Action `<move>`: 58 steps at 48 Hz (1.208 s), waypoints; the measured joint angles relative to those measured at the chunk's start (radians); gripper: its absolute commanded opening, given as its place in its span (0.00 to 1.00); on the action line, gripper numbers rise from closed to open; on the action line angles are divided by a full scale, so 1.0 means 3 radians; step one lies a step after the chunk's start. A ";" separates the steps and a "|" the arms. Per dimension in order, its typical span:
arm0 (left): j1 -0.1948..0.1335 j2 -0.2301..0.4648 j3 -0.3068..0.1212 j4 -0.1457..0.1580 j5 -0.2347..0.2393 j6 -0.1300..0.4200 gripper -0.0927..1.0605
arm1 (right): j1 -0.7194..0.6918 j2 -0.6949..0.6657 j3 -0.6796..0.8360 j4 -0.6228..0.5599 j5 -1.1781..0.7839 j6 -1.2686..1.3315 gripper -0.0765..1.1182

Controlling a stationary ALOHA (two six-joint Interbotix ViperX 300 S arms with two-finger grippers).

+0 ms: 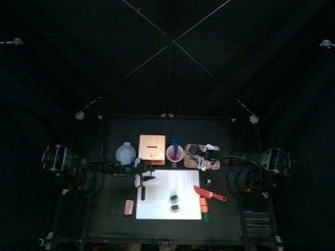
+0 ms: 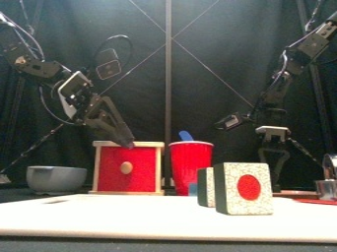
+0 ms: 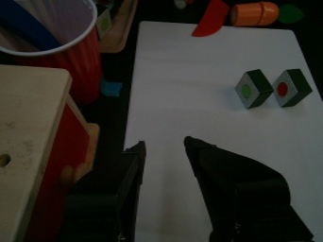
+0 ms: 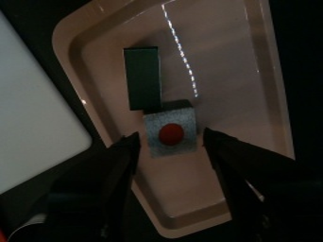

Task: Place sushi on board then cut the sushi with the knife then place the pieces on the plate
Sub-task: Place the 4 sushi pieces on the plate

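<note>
Straddling sushi piece (image 4: 171,129) on pink tray (image 4: 235,85): right jaws

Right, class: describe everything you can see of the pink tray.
The pink tray is flat, plastic-looking, with a low raised rim and rounded corners. It lies beside the white board, a dark gap between. On it rest, adjoining, a dark green sushi piece and a white-faced sushi piece with a red centre. The right gripper hovers open above.
</note>
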 measured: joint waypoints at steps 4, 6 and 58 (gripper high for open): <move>0.0000 0.0000 0.0000 0.0000 0.0005 0.0000 0.76 | -0.0005 -0.0005 0.0000 -0.0005 0.0015 -0.0005 0.87; 0.0000 0.0000 0.0000 0.0000 0.0000 0.0000 0.76 | -0.0005 -0.0020 -0.0005 -0.0010 0.0046 0.0000 0.87; 0.0005 0.0000 0.0015 0.0005 0.0005 -0.0005 0.76 | 0.2061 0.0757 -0.1329 0.0133 -0.0036 0.0020 0.87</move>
